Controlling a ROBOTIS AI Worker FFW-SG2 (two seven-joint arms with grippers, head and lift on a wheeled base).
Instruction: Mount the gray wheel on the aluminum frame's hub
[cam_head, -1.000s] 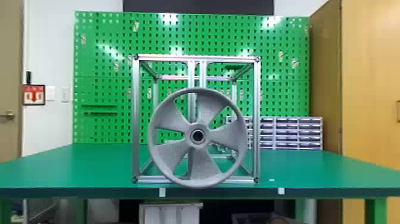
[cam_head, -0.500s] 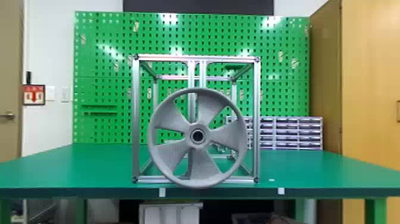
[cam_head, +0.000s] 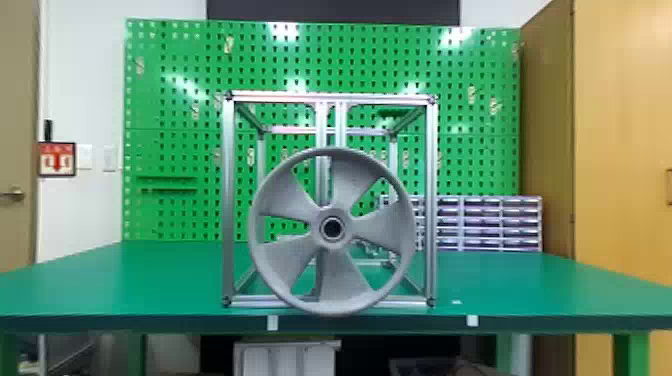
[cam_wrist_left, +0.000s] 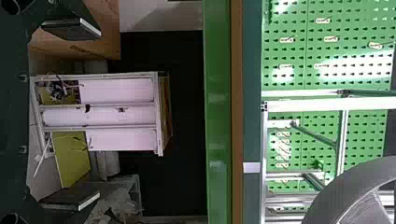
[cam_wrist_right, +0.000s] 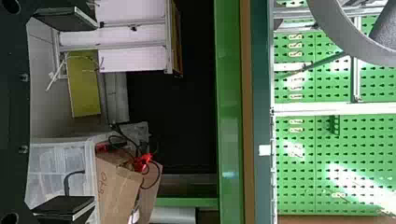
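The gray wheel (cam_head: 345, 280) stands upright at the front of the aluminum frame (cam_head: 228, 200), its round center opening facing the head camera. Whether the wheel sits on the hub cannot be told, since its own middle covers that spot. In the left wrist view my left gripper (cam_wrist_left: 70, 114) is open, two fingers far apart with nothing between them; the wheel (cam_wrist_left: 345, 196) and frame (cam_wrist_left: 327, 103) are farther off. My right gripper (cam_wrist_right: 63, 114) is likewise open and holds nothing in the right wrist view, away from the wheel (cam_wrist_right: 345, 37) and frame (cam_wrist_right: 327, 109).
The green table (cam_head: 125, 280) carries the frame near its front edge. Small drawer units (cam_head: 480, 222) stand behind it at the right, before a green pegboard (cam_head: 170, 100). Below the table are a white cart (cam_wrist_left: 116, 116), a clear bin (cam_wrist_right: 60, 163) and a cardboard box (cam_wrist_right: 116, 191).
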